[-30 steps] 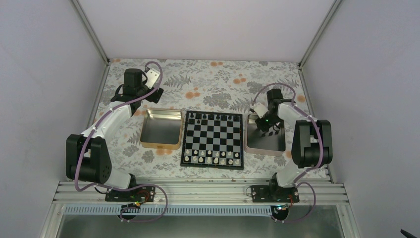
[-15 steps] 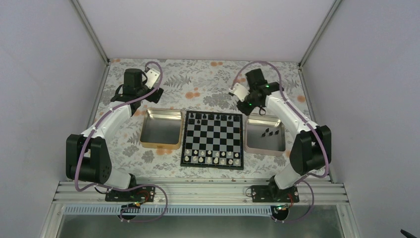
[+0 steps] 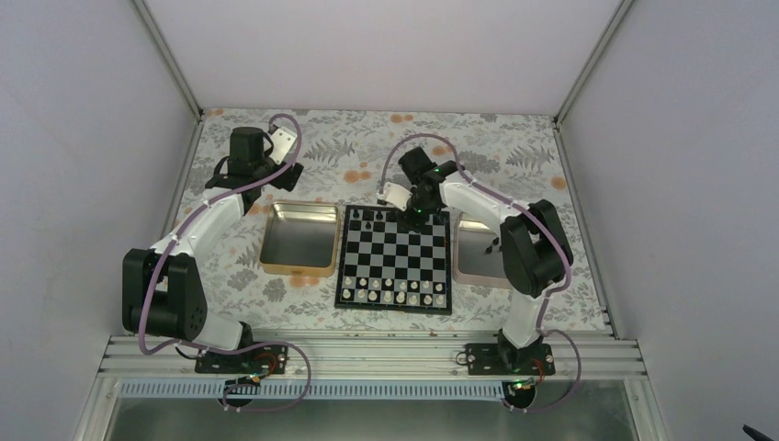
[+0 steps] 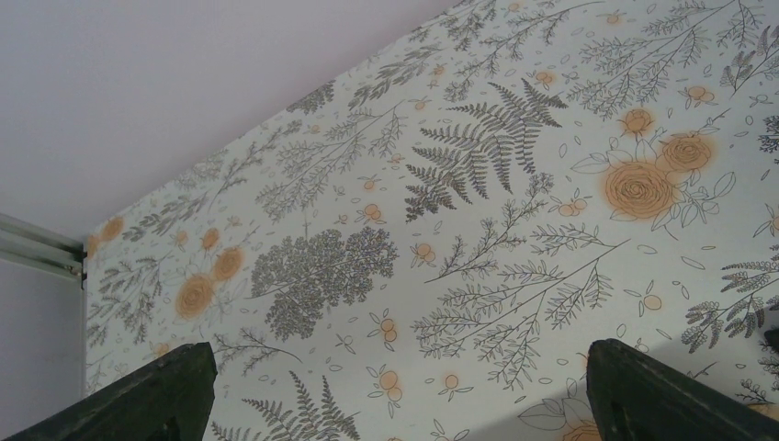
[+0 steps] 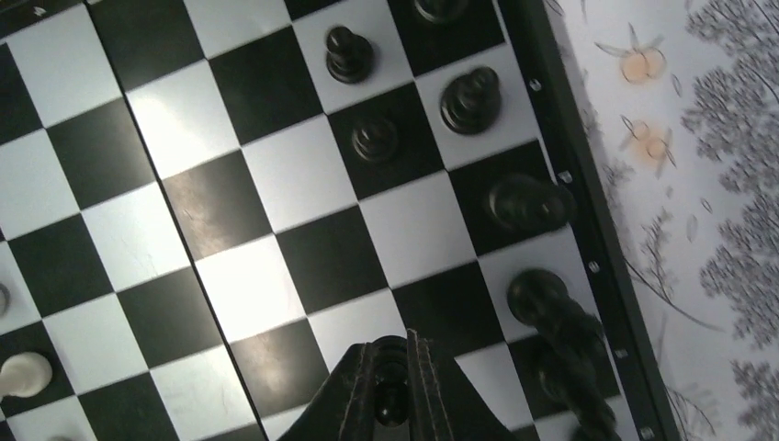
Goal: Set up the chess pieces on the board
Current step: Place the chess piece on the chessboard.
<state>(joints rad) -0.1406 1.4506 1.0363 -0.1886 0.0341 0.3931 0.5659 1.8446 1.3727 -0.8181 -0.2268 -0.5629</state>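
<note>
The board (image 3: 395,255) lies in the middle of the table, between two metal trays. Several black chess pieces (image 5: 470,99) stand on its far rows by the black border (image 5: 588,248). My right gripper (image 5: 393,356) hangs just over the board's far edge, also seen from above as the right gripper (image 3: 415,213). It is shut on a small black chess piece (image 5: 392,404), pinched between both fingers above a white square. My left gripper (image 4: 404,404) stands open over bare flowered cloth, back left of the board, with nothing between its fingers (image 4: 165,395).
A gold tray (image 3: 299,239) sits left of the board. A silver tray (image 3: 478,262) on the right holds a few black pieces (image 3: 496,244). Small white pieces (image 3: 395,289) fill the board's near rows. A white pawn (image 5: 23,372) shows at the right wrist view's left edge.
My right arm has lifted out of the silver tray, swung back and left, and come over the board's far rows with a black piece. The left arm has not moved.
</note>
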